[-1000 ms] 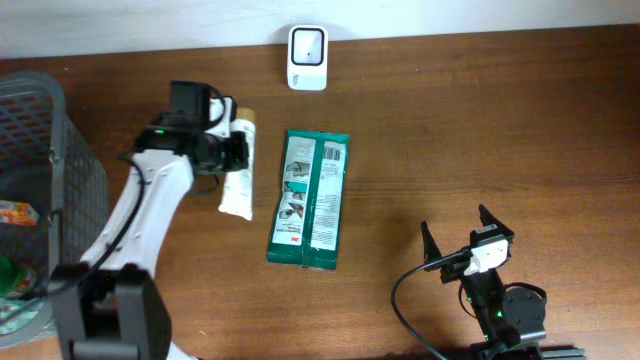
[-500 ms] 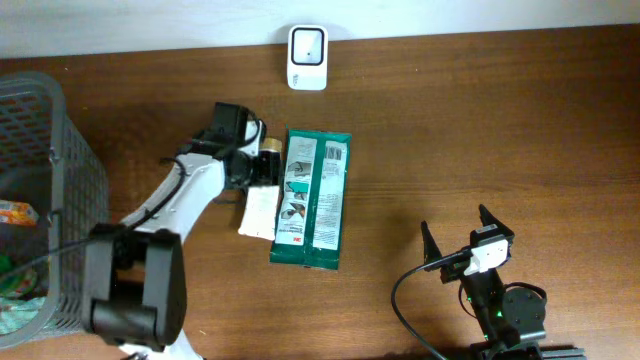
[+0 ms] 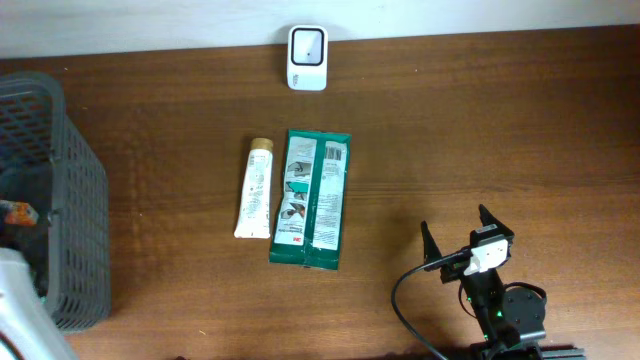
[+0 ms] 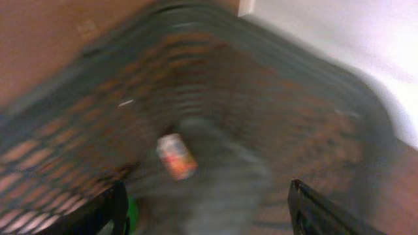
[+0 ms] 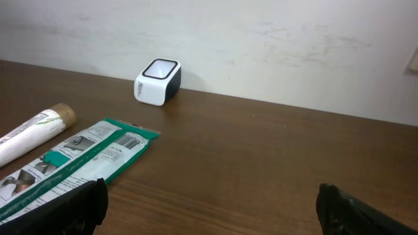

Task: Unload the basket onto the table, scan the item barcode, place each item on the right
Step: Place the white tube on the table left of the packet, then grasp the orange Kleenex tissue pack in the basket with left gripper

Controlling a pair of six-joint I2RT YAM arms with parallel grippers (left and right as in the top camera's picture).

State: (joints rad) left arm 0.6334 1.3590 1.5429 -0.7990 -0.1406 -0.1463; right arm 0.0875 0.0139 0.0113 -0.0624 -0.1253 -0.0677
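grey mesh basket (image 3: pixel 85 200) at left edge of brown wooden table (image 3: pixel 500 130); white wall (image 5: pixel 294 52) behind table.

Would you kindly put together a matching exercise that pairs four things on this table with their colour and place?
Things:
1. scanner
2. tube
3. packet
4. basket

Descriptions:
A. grey mesh, at the left edge of the overhead view
B. white with a tan cap, lying flat
C. small white box close to the wall
D. green, lying flat mid-table

Pairs: 1-C, 2-B, 3-D, 4-A
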